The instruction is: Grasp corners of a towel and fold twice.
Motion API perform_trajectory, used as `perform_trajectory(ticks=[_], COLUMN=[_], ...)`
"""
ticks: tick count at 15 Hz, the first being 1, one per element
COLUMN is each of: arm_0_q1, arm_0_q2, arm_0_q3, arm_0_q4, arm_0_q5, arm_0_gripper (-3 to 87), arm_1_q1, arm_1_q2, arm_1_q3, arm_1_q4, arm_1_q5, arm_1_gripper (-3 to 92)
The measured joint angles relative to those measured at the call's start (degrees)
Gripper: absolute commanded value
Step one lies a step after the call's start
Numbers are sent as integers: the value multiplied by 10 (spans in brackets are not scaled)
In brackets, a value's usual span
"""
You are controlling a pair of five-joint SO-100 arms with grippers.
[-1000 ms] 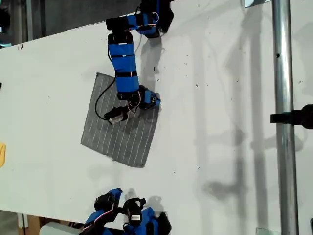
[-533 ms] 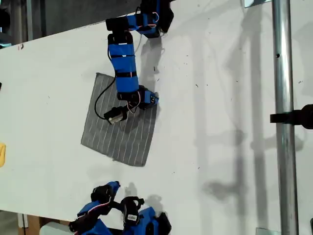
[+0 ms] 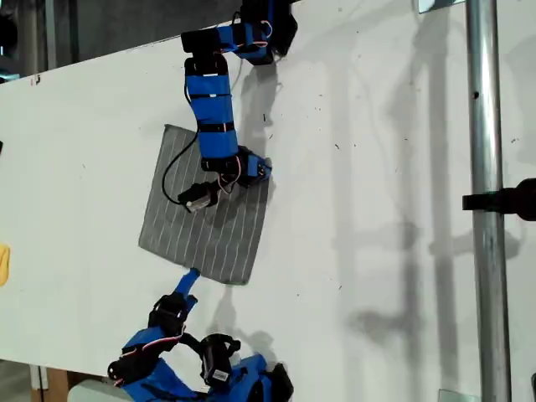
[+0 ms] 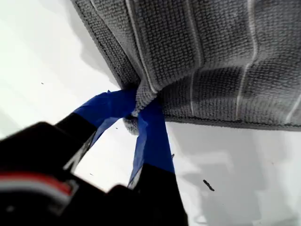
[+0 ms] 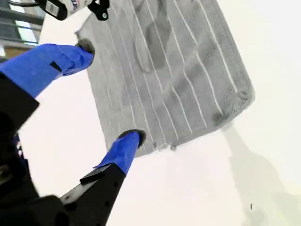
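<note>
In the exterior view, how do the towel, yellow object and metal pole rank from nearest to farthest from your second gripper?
1. The towel, just beyond my second gripper.
2. The yellow object, at the exterior view's left edge.
3. The metal pole, at the exterior view's right.

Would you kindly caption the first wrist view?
My first gripper pinches a corner of the grey white-striped cloth towel.

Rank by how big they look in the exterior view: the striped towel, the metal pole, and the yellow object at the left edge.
1. The metal pole, spanning the full frame height, though it may be nearer the camera.
2. The grey striped towel.
3. The yellow object, cut off by the frame, so its full size is unclear.
</note>
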Motion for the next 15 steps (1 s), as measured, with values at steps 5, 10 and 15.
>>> perform_trajectory(ticks=[5,10,15], arm_0_q1=[32,30,4], arm_0_q2=[-32,-151,-269], arm_0_q3=[208,254,216], arm_0_q4=[-159,-221,-235], arm_0_q5=[-22,-37,-34], arm_0_gripper=[284,284,156], arm_1_q1=[0,-6,-11], arm_1_q2=[5,19,51], arm_1_q3=[1,1,24], arm_1_q4=[-2,1,0], arm_1_q5=[0,3,13], arm_1_gripper=[-2,-2,-2])
